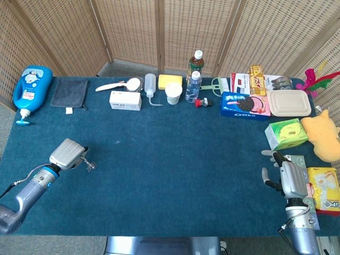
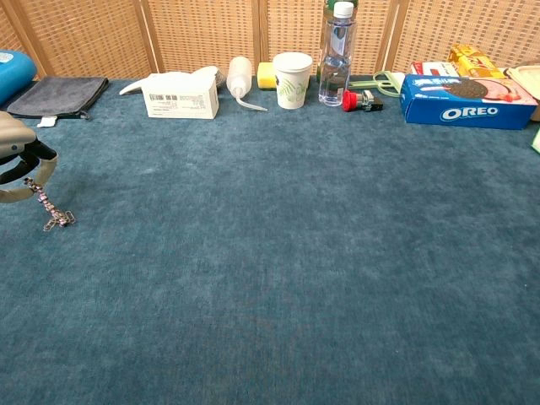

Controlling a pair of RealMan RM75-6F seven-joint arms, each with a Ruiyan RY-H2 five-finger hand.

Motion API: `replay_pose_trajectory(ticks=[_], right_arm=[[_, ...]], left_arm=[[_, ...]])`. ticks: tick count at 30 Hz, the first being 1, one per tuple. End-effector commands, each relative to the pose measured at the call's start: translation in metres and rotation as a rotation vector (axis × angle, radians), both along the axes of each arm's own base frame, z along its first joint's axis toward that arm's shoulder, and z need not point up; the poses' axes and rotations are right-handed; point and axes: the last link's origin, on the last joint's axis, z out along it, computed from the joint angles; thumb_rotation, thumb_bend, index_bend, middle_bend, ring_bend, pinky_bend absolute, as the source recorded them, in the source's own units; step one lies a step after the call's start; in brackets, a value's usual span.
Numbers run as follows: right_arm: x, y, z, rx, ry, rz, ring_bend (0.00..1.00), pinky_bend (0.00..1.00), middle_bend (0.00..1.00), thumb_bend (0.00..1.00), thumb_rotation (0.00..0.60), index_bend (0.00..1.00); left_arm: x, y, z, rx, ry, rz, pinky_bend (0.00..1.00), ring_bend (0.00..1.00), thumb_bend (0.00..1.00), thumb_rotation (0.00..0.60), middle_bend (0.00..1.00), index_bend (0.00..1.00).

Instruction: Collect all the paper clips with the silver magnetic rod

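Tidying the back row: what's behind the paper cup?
Behind the paper cup sits a yellow sponge, seen in the head view. In the chest view the cup covers most of it.

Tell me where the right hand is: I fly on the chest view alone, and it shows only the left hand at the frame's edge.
Observer: The right hand is by the near right edge of the table, nearer to the robot than a green box.
Operator: Holding anything?
Observer: Nothing that I can see; its fingers are spread apart.
Operator: What else is on that side?
Observer: A yellow plush toy lies at the right edge, outside your frame.
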Motion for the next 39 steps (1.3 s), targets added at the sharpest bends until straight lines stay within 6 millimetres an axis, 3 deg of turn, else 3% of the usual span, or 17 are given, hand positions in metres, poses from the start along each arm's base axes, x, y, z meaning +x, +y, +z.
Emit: replay_pose_trajectory(ticks=[1, 19, 29, 39], right_arm=[[0.000, 0.000, 0.000, -0.001, -0.001, -0.002, 0.35, 0.39, 0.33, 0.51, 0.600, 0.30], [0.001, -0.003, -0.001, 0.004, -0.008, 0.008, 0.35, 0.39, 0.34, 0.51, 0.600, 0.30], [0.000, -0.008, -0.006, 0.020, -0.018, 0.020, 0.35, 0.39, 0.34, 0.51, 0.600, 0.30], [-0.002, -0.010, -0.010, 0.029, -0.022, 0.015, 0.36, 0.39, 0.34, 0.51, 0.600, 0.30]], left_arm=[[0.000, 0.001, -0.001, -0.002, 0.003, -0.001, 0.73, 0.79, 0.68, 0.600, 0.73, 0.68], [0.002, -0.003, 0.036, 0.091, -0.038, -0.010, 0.73, 0.79, 0.68, 0.600, 0.73, 0.68], [-0.026, -0.021, 0.069, 0.138, 0.028, 0.067, 0.73, 0.79, 0.68, 0.600, 0.73, 0.68], [-0.049, -0.025, 0.078, 0.158, 0.067, 0.139, 0.73, 0.79, 0.68, 0.600, 0.73, 0.68]])
